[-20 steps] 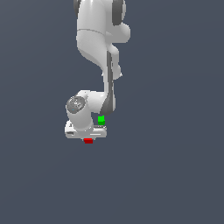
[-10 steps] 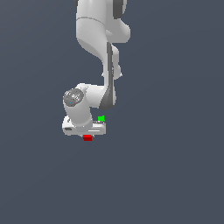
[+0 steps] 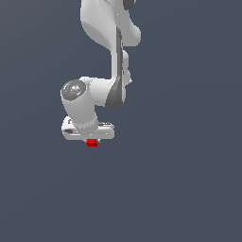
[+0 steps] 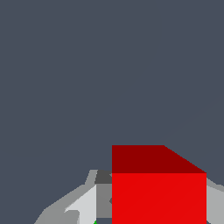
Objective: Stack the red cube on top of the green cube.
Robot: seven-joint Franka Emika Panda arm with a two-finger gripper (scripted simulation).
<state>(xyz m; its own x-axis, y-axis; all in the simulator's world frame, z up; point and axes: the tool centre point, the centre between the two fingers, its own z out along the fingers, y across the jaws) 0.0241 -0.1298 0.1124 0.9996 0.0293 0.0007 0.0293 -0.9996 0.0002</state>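
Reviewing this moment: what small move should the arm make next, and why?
Probably lift the claw a little, if its grip holds. The red cube sits right under it and fills the wrist view between the fingers. The green cube shows only as a speck there, and the arm hides it in the exterior view.

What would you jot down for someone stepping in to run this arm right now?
Gripper: the red cube sits between its fingers and looks gripped.
Green cube: hidden behind the arm in the exterior view; only a tiny green speck shows at the wrist view's edge, so its exact spot is unclear.
Done: red cube apparently picked up.
Left: find the green cube, line the red one up above it, set it down, release.
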